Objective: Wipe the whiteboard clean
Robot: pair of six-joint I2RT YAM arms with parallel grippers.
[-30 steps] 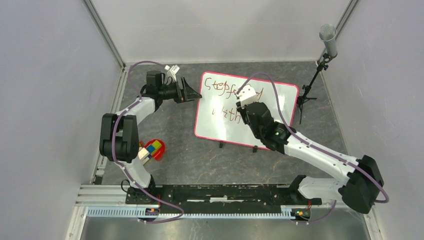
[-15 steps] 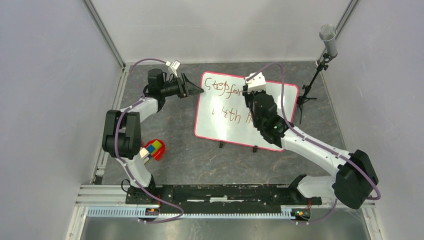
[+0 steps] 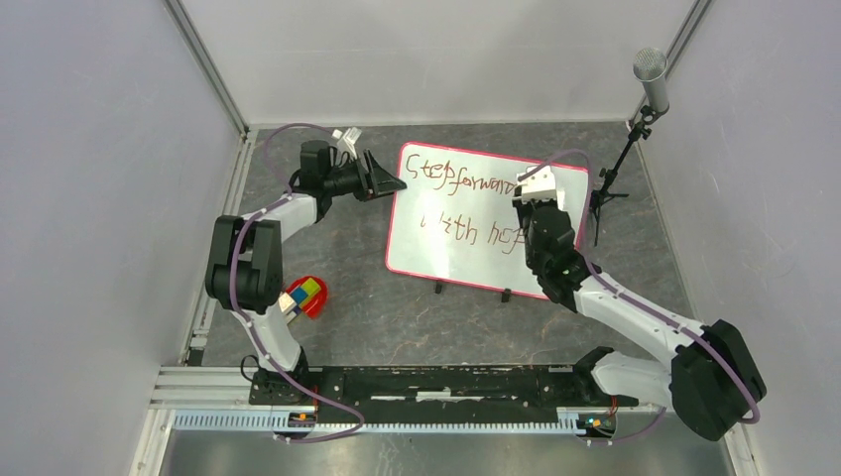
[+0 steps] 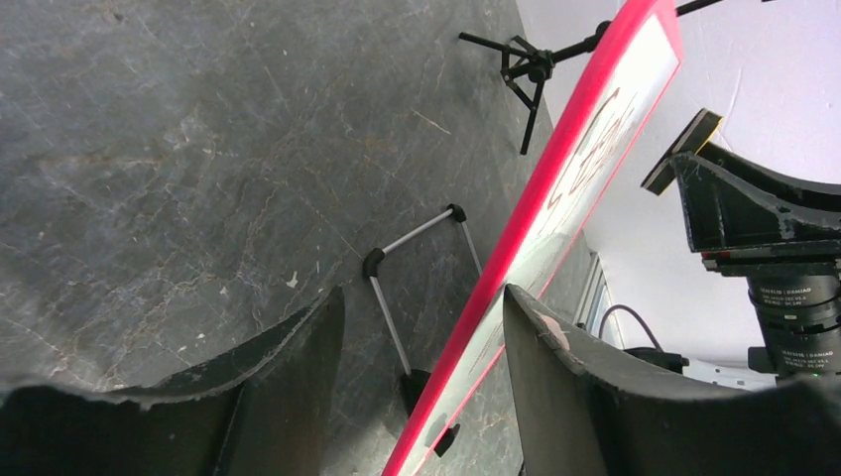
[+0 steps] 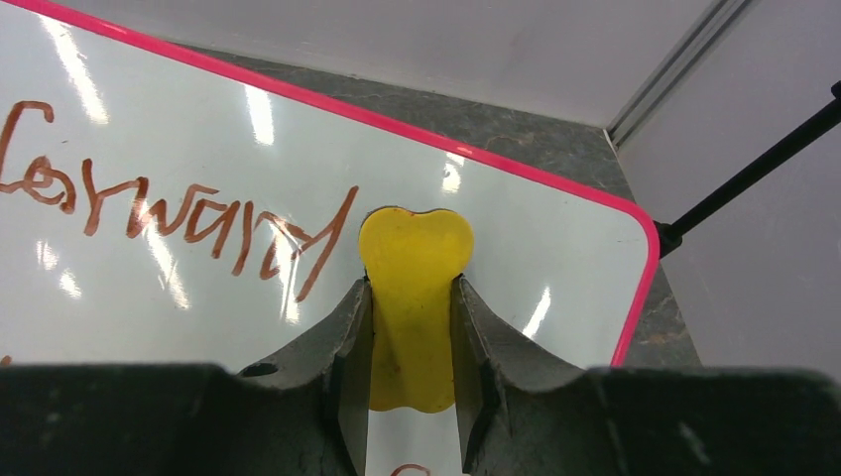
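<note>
The large glossy white rectangular whiteboard with a thin red-pink frame (image 3: 451, 253) stands in the far middle of the grey, stone-like, scratched table (image 3: 377, 317). It is propped at a slant on thin metal wire legs with black ends (image 4: 421, 233). Its surface is smooth and shiny, with bright reflections, and carries two lines of brown-red handwriting (image 3: 461, 178).

On the board, just after the last letter of the upper line and near its far right corner, sits a flat yellow eraser with a rounded two-lobed top (image 5: 417, 243). The right gripper (image 5: 410, 290) is clamped on it with its black fingers on both sides. Whether the eraser presses on the board, I cannot tell.

At the board's left edge is the left gripper (image 4: 421, 297). Its jaws stand apart, and the red-pink frame runs through the gap, much closer to one finger. I cannot tell if it touches.

Just beside the board's right edge stands a thin black tripod (image 3: 603, 193) carrying a grey mesh microphone (image 3: 651, 71). Well apart from the board's near left corner lies a red round bowl with coloured blocks (image 3: 307, 296).
</note>
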